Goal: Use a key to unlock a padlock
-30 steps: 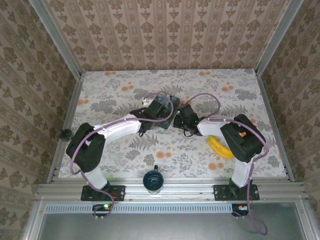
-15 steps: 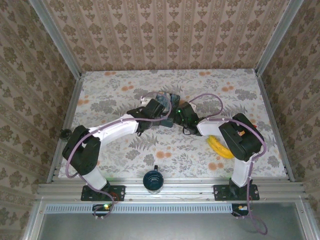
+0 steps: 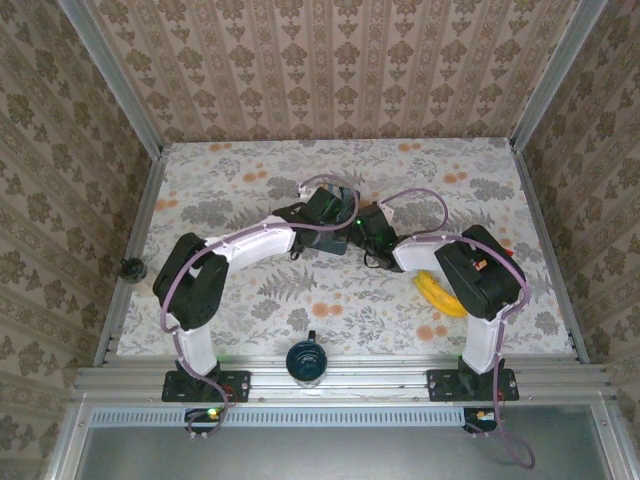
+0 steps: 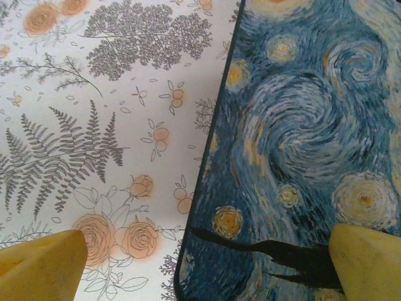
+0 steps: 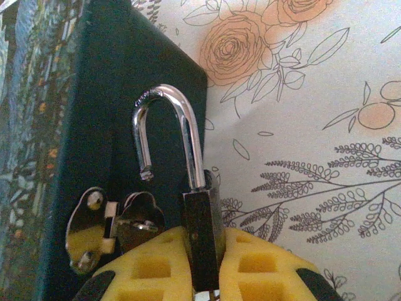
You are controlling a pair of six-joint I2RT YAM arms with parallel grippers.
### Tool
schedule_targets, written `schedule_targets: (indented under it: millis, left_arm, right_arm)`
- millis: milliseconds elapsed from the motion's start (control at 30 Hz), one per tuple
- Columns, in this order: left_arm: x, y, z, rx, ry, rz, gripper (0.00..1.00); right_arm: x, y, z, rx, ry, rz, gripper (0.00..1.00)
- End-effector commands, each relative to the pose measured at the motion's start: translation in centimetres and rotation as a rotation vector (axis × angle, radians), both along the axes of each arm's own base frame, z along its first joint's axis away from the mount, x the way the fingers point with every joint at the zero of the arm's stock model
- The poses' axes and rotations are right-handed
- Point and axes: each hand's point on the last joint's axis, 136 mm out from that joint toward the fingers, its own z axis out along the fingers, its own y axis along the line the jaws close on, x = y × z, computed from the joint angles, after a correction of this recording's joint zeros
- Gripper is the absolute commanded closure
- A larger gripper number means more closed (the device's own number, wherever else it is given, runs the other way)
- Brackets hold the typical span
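Since the earlier overhead view, my left arm has swung rightward and farther over the box, while my right arm has barely shifted. My left gripper [image 4: 203,266] hangs wide open and holds nothing. One of its yellow foam fingertips [image 4: 41,263] is over the floral-printed desk [image 4: 94,144] and the other is over the lid of the flat blue box painted with swirling stars [image 4: 301,125]. I judge this straddle of the box's edge to be a ready stance for bracing the box against any pull. My right gripper [image 5: 205,269] is clamped on the small black squarish padlock [image 5: 200,226], pinching its body between yellow pads. The padlock stands upright just beside the box's dark side wall, near the silvery metal hasp [image 5: 94,229]. Its bright steel shackle [image 5: 169,125] is raised, and the notched short leg hangs free of the body and, as far as I can see, outside the hasp. I therefore judge the lock already sprung; gripping it by the body leaves the shackle clear to swing. The key cannot be made out.
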Motion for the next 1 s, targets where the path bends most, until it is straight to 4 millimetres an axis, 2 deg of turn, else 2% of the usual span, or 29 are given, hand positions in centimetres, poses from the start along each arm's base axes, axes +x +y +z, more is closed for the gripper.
schedule_targets:
  millis: [0, 67, 367, 567, 733, 967]
  left_arm:
    - [-0.6, 0.7, -0.3, 0.043, 0.033, -0.034, 0.0]
    - [-0.8, 0.9, -0.5, 0.05, 0.044, -0.037, 0.0]
    - [-2.0, 2.0, -2.0, 0.064, 0.086, -0.037, 0.14]
    - [-2.2, 3.6, -2.3, 0.06, 0.091, -0.001, 0.2]
    - [-2.3, 4.5, -1.7, 0.03, 0.078, 0.016, 0.24]
    - [-1.5, 5.5, 1.2, -0.012, 0.016, 0.032, 0.12]
  right_arm:
    - [1.1, -0.9, 0.1, 0.008, -0.055, -0.085, 1.0]
    - [1.6, -1.2, 0.5, 0.011, -0.069, -0.108, 1.0]
    - [3.8, -2.4, 2.0, 0.08, -0.133, -0.208, 1.0]
    - [3.8, -2.3, 2.5, 0.068, -0.122, -0.179, 1.0]
    - [1.8, -2.1, 2.4, 0.055, -0.066, -0.105, 1.0]
    - [-3.5, -1.0, 2.8, 0.004, 0.121, 0.131, 1.0]
